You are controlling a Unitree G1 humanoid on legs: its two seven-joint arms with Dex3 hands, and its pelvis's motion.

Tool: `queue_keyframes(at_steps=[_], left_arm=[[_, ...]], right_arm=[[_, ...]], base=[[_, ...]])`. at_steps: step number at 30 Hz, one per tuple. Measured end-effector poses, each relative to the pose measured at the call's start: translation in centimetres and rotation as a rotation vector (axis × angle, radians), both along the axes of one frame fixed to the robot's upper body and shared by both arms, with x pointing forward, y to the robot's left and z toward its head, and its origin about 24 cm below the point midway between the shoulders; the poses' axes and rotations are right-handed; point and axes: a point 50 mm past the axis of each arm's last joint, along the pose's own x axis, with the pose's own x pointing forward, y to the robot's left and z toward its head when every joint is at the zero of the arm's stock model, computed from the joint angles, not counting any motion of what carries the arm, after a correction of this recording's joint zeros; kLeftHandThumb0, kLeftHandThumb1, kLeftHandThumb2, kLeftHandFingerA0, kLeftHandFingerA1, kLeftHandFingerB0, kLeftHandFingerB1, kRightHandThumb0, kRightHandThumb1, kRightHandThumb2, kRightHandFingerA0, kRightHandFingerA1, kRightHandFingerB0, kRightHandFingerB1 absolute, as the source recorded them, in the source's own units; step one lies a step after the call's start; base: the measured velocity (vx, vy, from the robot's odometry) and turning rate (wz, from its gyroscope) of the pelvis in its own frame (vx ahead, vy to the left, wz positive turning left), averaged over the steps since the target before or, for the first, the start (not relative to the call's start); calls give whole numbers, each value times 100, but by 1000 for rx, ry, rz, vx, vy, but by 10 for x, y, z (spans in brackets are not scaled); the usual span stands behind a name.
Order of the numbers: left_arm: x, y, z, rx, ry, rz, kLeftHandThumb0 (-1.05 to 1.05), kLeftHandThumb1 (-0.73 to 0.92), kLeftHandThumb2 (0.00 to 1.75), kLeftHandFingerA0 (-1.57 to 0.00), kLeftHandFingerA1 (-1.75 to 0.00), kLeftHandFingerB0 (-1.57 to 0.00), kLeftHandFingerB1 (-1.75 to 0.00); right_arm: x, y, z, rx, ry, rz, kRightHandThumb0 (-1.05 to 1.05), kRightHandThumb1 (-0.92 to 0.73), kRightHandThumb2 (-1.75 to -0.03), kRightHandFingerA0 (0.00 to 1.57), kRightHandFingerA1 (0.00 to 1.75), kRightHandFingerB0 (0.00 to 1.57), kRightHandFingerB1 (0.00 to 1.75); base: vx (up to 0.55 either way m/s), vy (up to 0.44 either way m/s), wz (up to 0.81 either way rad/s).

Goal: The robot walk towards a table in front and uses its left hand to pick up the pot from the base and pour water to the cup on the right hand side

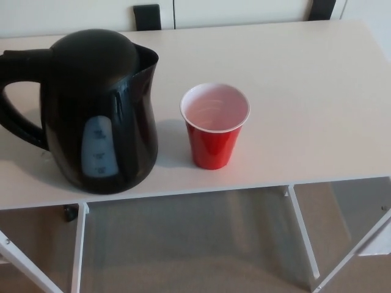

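You are looking down on a white table point(317, 91) that fills most of the head view, its near edge running across the lower part of the picture and its thin white legs point(303, 232) slanting down over a beige floor point(195, 244). Along the far edge you can see a pale wall or cabinet front with two dark blocks, one point(147, 16) behind the pot and one point(322, 8) toward the far right corner; what they are cannot be told.

The black pot point(101, 113) stands upright on the left part of the table, close to the near edge. Its handle point(18, 97) points to picture left, its spout point(146, 59) faces right toward the cup, and a pale water gauge point(98, 148) shows on its near side. You cannot make out a separate base under it.

The red cup point(214, 125) stands upright just beside the pot on its right, apart from it, its white inside looking empty. The tabletop between them is bare.

Neither robot hand shows, so you cannot tell how the fingers stand.
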Motion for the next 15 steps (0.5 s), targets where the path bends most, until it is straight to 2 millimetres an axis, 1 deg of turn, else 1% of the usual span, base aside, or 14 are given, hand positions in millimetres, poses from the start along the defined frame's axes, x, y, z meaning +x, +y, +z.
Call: queue_keyframes(at_steps=[1,3,4,7,8,10,11,12,15], left_arm=[[0,0,0,2,-2,-1,7,51,98,-13,-56,0,-48],[-1,0,0,-1,-4,-1,8,51,98,-13,-56,-1,-48],[-1,0,0,-1,-4,0,8,71,64,-19,-55,-6,-38],[-3,0,-1,-8,-3,2,9,70,67,-21,-57,-9,-38],[-4,0,-1,-8,-2,3,8,69,65,-28,-63,-11,-42],[-5,1,-2,-7,-1,8,8,72,65,-29,-63,-10,-41],[-6,1,-2,-7,0,11,7,74,64,-30,-63,-9,-40],[-6,1,-2,-7,0,12,8,74,64,-29,-62,-8,-39],[-7,2,-1,-5,2,12,8,71,68,-30,-62,-9,-41]], right_arm=[[0,0,0,0,-2,1,-10,-43,-88,30,59,17,51],[1,0,0,1,-4,4,-9,-46,-89,32,59,17,51],[1,0,0,1,-3,5,-8,-47,-89,32,59,16,50],[2,-1,2,-2,-7,11,-7,-47,-90,31,59,15,50],[3,-1,2,-3,-10,13,-5,-50,-92,31,60,17,51],[3,-2,3,-4,-13,15,-7,-49,-91,29,58,16,51],[3,-2,3,-3,-12,15,-7,-47,-90,30,59,16,51],[3,-2,3,-1,-10,14,-8,-48,-92,29,59,15,51],[2,0,1,9,0,7,-6,-48,-90,28,58,16,51]], base=[[0,0,0],[0,0,0],[0,0,0],[0,0,0],[0,0,0],[0,0,0],[0,0,0],[0,0,0],[0,0,0]])
